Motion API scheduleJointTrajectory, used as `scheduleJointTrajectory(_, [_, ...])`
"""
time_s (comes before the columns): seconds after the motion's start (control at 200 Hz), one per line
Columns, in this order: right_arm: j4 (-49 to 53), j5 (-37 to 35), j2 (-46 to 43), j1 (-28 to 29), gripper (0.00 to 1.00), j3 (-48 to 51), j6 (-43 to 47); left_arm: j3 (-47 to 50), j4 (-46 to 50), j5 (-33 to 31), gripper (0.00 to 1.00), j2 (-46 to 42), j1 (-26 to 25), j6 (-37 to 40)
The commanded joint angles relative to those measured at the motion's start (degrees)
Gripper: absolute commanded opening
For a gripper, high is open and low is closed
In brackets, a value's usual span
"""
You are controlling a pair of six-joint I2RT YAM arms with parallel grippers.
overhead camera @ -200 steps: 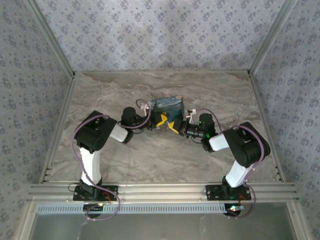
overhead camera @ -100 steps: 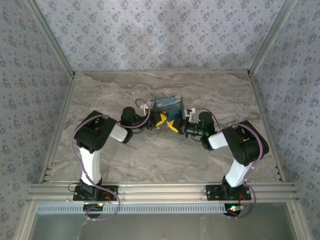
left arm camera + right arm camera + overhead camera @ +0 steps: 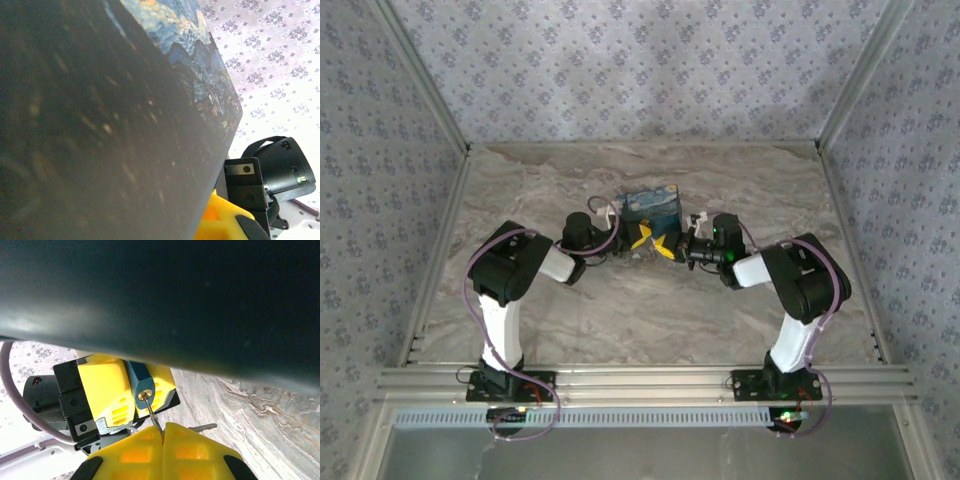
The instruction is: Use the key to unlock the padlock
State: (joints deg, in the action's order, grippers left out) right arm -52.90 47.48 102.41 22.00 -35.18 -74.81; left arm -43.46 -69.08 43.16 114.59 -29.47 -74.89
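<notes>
Marbled grey worktop (image 3: 650,310) enclosed by patterned walls (image 3: 640,70), with both arms folded inward so that their hands met near the centre, just in front of a starry-night printed box (image 3: 653,207).

The left hand (image 3: 137,389) was closed on the small blue padlock (image 3: 137,376), its yellow fingers (image 3: 102,385) clamping the body from either side. The grip presented the brass keyway (image 3: 145,395) squarely toward the opposing arm, presumably to fix the lock against the push and twist of insertion. The shackle could not be made out.

The right hand (image 3: 163,439) was pinched shut on the key (image 3: 153,416), with only the thin blade protruding from between its fingers. The blade ran up and slightly left to the keyway, where its tip touched the brass face; how far it had entered could not be judged. The short exposed length probably kept the blade stiff.

Judged stage: alignment and insertion, with the turn not yet made. A slight angular mismatch could jam or bend the blade.
</notes>
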Motion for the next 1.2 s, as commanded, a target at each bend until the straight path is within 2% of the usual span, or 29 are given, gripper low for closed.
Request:
scheduleJointTrajectory(0.0, [5.5, -4.7, -1.0, 1.3, 0.00, -4.7, 7.4, -1.5, -5.1, 12.0, 0.00, -1.4, -4.0, -0.7])
scheduleJointTrajectory(0.16, [12.9, -7.5, -4.1, 1.0, 0.00, -4.4, 15.7, -2.0, -5.4, 13.2, 0.00, -1.5, -4.0, -1.0])
scheduleJointTrajectory(0.36, [0.1, -1.2, 0.9, -2.8, 0.00, -4.1, 5.7, -2.1, -7.6, 14.2, 0.00, -1.7, -3.9, -2.3])
scheduleJointTrajectory(0.535, [7.1, -1.8, -0.8, -1.4, 0.01, -6.5, 10.9, -2.2, -8.9, 14.3, 0.00, -1.7, -4.0, -3.4])
scheduleJointTrajectory(0.69, [7.4, -2.9, -1.2, -0.3, 0.01, -7.5, 9.5, -2.7, -8.3, 14.6, 0.00, -1.7, -4.8, -3.0])
scheduleJointTrajectory(0.795, [11.2, -4.1, -1.1, 0.4, 0.02, -9.0, 9.7, -3.0, -8.0, 14.7, 0.00, -1.4, -5.4, -3.0])
scheduleJointTrajectory(0.954, [11.6, -3.9, -0.6, -0.3, 0.10, -8.3, 10.2, -1.6, -2.1, 11.4, 0.00, -2.7, -4.1, 1.2])
scheduleJointTrajectory(1.064, [12.9, -3.8, -1.5, -1.6, 0.21, -5.8, 11.6, -0.6, 4.5, 8.0, 0.00, -3.9, -2.4, 5.2])
scheduleJointTrajectory(1.194, [18.2, -4.2, -4.5, -2.4, 0.30, -3.3, 15.7, -0.2, 11.0, 4.3, 0.00, -5.2, -1.5, 9.4])
